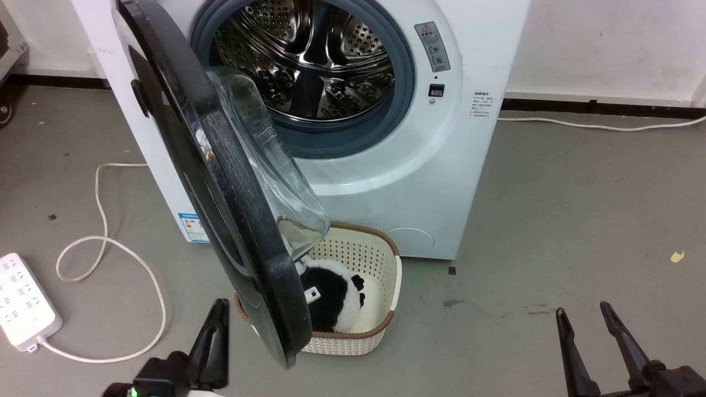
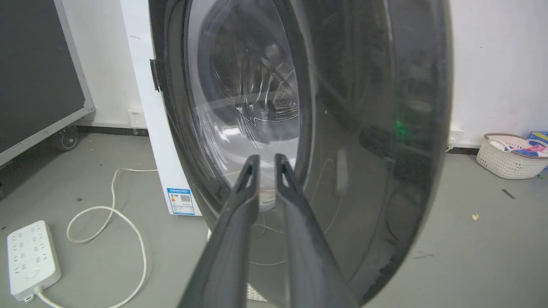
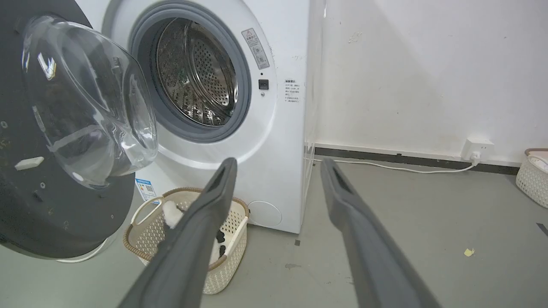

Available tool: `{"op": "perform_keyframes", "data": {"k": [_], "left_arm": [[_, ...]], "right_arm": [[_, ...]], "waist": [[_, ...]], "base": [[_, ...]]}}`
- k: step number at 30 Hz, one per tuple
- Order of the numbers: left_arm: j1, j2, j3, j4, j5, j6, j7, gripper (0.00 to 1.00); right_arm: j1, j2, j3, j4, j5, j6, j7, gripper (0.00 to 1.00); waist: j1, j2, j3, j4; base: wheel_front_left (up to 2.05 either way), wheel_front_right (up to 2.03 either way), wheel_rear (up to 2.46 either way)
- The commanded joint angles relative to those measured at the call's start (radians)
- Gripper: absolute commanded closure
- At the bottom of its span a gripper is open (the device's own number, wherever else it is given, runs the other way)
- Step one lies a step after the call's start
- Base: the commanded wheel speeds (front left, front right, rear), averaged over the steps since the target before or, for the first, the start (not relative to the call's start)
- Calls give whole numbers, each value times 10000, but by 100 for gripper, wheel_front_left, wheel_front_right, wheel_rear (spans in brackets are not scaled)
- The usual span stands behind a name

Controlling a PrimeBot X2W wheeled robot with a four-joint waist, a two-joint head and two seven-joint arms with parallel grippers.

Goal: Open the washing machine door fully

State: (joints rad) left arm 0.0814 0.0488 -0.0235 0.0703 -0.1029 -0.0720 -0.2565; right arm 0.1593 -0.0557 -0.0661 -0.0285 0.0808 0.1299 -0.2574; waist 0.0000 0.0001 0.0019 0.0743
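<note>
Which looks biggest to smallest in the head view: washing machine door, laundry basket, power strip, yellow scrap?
1. washing machine door, though it stands nearest the camera
2. laundry basket
3. power strip
4. yellow scrap

You face a white wall [image 3: 406, 77] with a dark skirting strip [image 1: 634, 108] above a scuffed grey floor [image 1: 579, 220]. A white cable [image 1: 606, 127] lies along the skirting, and a wall socket [image 3: 476, 148] sits low on the wall. On your left a white power strip [image 1: 22, 300] lies on the floor, its cord [image 1: 103, 220] looping. A perforated basket [image 1: 364, 255] holding a black-and-white plush [image 1: 336, 300] stands against the white washer cabinet [image 1: 419, 182]. A second basket [image 2: 509, 164] of coloured laundry sits by the far wall, a dark panel on casters [image 2: 34, 77] stands far left, a yellow scrap [image 1: 677, 256] lies right, and the light is flat and even
</note>
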Motion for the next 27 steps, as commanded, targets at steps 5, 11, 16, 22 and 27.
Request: {"op": "perform_keyframes", "data": {"k": [5, 11, 16, 22, 27], "left_arm": [[-185, 14, 372, -858, -324, 435, -53, 100], [-819, 14, 1150, -2472, -716, 841, -53, 100], [-1509, 14, 1649, -3601, -747, 792, -53, 100], [-2471, 14, 1661, -5092, -802, 629, -53, 100], [-2713, 15, 991, -5566, -742, 354, 196, 100]], "right_arm": [[46, 54, 53, 71, 65, 8, -43, 0], [-4, 54, 89, 85, 88, 8, -43, 0], [-54, 54, 147, 94, 73, 8, -43, 0], [-73, 54, 186, 70, -130, 8, -43, 0], [-68, 54, 241, 102, -69, 8, -43, 0]], "waist": [[0, -1, 3, 21], [0, -1, -39, 65], [0, -1, -81, 68], [0, -1, -166, 53], [0, -1, -227, -41]], "base": [[0, 0, 0], [0, 0, 0], [0, 0, 0], [0, 0, 0], [0, 0, 0]]}}
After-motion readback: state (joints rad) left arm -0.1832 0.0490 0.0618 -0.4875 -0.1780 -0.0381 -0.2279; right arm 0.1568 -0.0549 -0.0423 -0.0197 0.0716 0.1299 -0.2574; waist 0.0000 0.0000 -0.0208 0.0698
